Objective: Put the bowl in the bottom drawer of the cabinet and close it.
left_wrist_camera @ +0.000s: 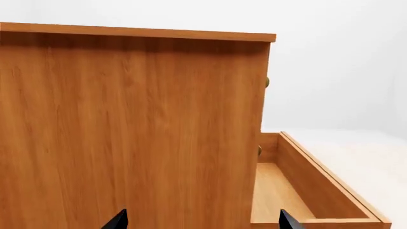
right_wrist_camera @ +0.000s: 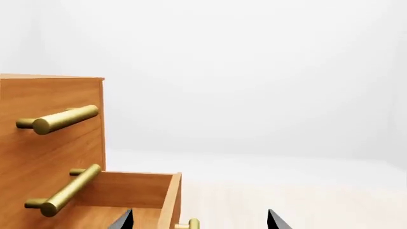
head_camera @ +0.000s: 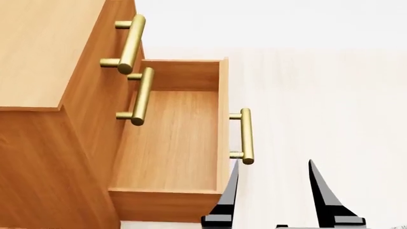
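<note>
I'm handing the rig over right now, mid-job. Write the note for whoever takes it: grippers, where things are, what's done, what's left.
Right gripper: open, holding nothing, just off the bottom drawer's handle, one finger close beside its near end.
Left gripper: open, holding nothing, facing the cabinet's side panel.
Bottom drawer: pulled out, nothing inside it.
The two upper drawers are shut.
Bowl: just its edge shows, at the bottom right corner of the head view; look there first.
Done: drawer opened.
Left: pick up the bowl, place it in the bottom drawer, push the drawer shut.
</note>
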You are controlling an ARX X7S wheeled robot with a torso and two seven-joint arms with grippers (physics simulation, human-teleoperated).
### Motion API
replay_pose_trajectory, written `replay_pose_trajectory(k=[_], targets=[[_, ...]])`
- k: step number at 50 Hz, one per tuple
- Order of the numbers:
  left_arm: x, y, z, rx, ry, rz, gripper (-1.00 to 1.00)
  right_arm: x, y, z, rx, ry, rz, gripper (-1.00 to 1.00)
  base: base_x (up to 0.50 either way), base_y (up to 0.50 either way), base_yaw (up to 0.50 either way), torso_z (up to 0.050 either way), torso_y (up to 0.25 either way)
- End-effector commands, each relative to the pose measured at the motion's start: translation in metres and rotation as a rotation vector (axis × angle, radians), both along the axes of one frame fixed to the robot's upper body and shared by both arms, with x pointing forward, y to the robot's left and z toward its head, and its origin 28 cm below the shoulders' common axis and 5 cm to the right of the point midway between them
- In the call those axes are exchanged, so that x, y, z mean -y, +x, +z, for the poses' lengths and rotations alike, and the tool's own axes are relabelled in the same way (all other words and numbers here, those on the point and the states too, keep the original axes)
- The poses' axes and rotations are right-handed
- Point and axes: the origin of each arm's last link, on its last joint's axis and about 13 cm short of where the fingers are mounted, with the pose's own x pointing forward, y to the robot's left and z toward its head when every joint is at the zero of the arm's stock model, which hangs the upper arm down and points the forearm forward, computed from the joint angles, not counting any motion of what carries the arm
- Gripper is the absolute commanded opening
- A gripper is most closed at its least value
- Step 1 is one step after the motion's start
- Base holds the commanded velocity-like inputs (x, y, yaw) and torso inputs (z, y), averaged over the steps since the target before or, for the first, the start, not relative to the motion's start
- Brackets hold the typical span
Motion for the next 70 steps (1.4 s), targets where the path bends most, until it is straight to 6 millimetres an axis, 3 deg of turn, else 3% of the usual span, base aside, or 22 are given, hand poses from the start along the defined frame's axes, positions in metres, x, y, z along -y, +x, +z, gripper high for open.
replay_pose_trajectory(k=[1,8,21,32,44,56,70], targets=[[0.0,0.0,0.0,0.002,-0.003,-0.003,1.0,0.0,0.0,-0.001,-0.002,0.0,0.001,1.0,0.0,0.0,0.0,0.048,-0.141],[-0.001,0.0,0.0,0.009,-0.02,-0.001,1.0,0.0,0.0,0.0,0.0,0.004,0.002,1.0,0.0,0.0,0.0,0.048,-0.141],[-0.001,-0.001,0.003,0.036,-0.038,0.003,1.0,-0.002,0.006,0.014,0.001,-0.011,0.01,1.0,0.0,0.0,0.0,0.0,0.0],[-0.002,0.0,0.003,0.036,-0.041,0.008,1.0,-0.002,0.033,0.036,-0.069,-0.057,0.025,1.0,0.0,0.0,0.0,0.0,0.0],[-0.001,-0.001,0.003,0.038,-0.039,0.002,1.0,-0.008,0.055,0.04,-0.166,-0.033,0.052,1.0,0.0,0.0,0.0,0.0,0.0],[-0.003,0.0,0.002,0.033,-0.044,0.005,1.0,-0.023,0.077,0.057,-0.233,-0.045,0.065,1.0,0.0,0.0,0.0,0.0,0.0],[-0.002,-0.001,0.003,0.031,-0.047,0.003,1.0,-0.035,0.088,0.075,-0.322,-0.011,0.072,1.0,0.0,0.0,0.0,0.0,0.0]])
